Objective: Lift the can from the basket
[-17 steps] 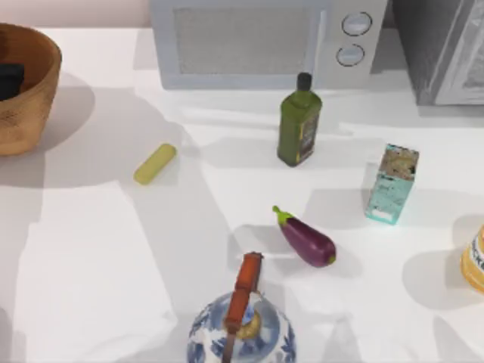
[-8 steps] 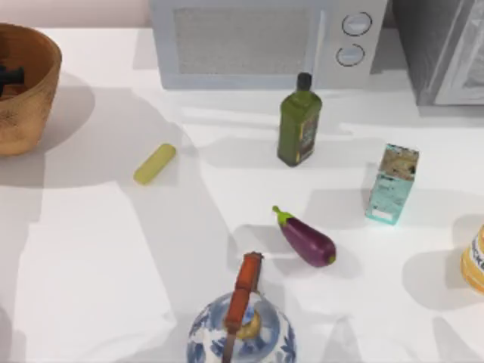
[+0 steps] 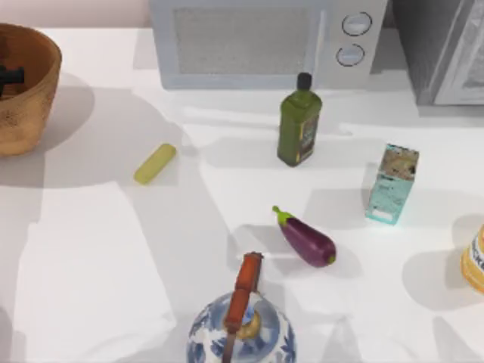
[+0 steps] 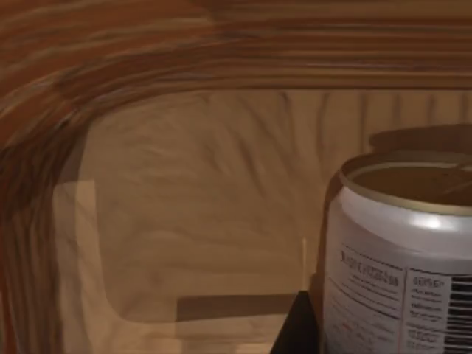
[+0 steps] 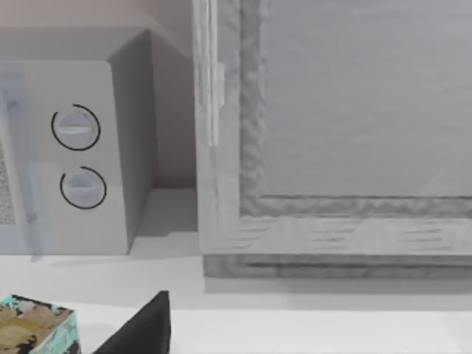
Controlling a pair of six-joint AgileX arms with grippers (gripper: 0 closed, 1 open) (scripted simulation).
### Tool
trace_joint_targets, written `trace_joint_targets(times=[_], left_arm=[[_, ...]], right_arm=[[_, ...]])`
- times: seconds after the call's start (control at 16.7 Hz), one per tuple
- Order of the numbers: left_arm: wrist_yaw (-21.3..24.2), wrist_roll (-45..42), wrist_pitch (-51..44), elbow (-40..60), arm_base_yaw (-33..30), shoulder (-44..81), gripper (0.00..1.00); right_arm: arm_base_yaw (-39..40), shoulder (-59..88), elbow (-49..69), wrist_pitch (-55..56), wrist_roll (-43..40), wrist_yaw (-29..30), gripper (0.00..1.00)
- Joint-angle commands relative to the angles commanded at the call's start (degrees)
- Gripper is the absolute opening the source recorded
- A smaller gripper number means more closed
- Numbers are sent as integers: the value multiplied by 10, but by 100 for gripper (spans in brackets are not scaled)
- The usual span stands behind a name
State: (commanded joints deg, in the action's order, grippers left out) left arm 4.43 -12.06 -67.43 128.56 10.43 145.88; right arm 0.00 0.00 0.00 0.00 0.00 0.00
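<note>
One wicker basket (image 3: 30, 91) at table's far left; left gripper (image 3: 9, 76) inside it, finger spread cannot tell. One can (image 4: 402, 258) upright on basket floor, dark finger (image 4: 299, 328) just beside it. Table: one olive-oil bottle (image 3: 299, 125), one eggplant (image 3: 306, 240), one carton (image 3: 392, 185), one yellow-green stick (image 3: 155, 164), one teapot (image 3: 240, 325). Microwave (image 3: 257, 41) behind.

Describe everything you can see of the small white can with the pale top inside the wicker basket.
The left wrist view shows the small white can standing upright inside the orange-brown woven wicker basket, close to its ribbed wall. It looks like smooth metal, with a rimmed, recessed pale top, black printed text and a barcode on its side. A dark finger of the left gripper sits right beside its lower side; whether they touch is unclear.
</note>
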Motion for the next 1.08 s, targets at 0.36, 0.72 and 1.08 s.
trace_joint_targets(times=[0.36,0.72,1.08], left_arm=[[4,6,11,-52,1,-68,0],[37,11,109,-260,-5,-298,0],[59,27,270,-588,-21,-675,0]], right_arm=[[0,0,0,0,0,0,100],[0,0,0,0,0,0,100],[0,0,0,0,0,0,100]])
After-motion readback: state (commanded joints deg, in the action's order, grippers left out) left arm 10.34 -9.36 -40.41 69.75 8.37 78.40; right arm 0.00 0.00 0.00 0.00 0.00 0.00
